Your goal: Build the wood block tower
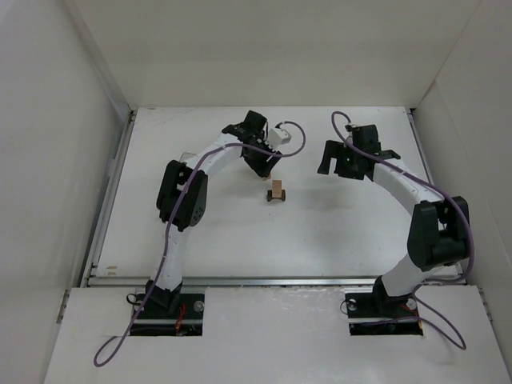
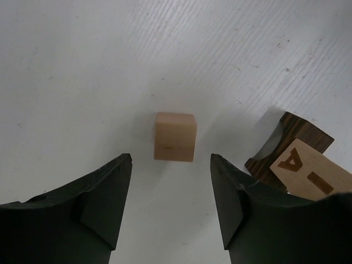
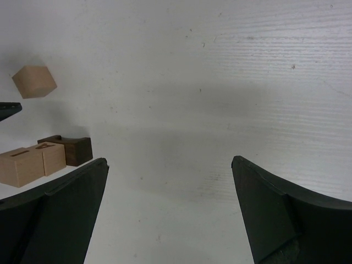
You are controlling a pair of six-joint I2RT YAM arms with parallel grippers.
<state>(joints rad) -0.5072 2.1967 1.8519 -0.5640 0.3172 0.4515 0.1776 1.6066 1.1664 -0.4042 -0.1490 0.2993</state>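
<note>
A dark brown arch piece (image 1: 277,197) stands on the white table with a tan lettered block (image 1: 277,189) on top. Both show in the left wrist view, the arch (image 2: 300,135) and the tan block (image 2: 311,173), and in the right wrist view, the arch (image 3: 74,149) and the block (image 3: 27,163). A loose tan cube (image 2: 175,136) lies on the table just beyond my open left gripper (image 2: 171,159), which hovers above it; the cube also shows in the right wrist view (image 3: 34,81). My right gripper (image 3: 169,165) is open and empty, to the right of the blocks.
White walls enclose the table (image 1: 200,240) on three sides. A metal rail (image 1: 240,280) runs along the near edge. Purple cables loop from both arms.
</note>
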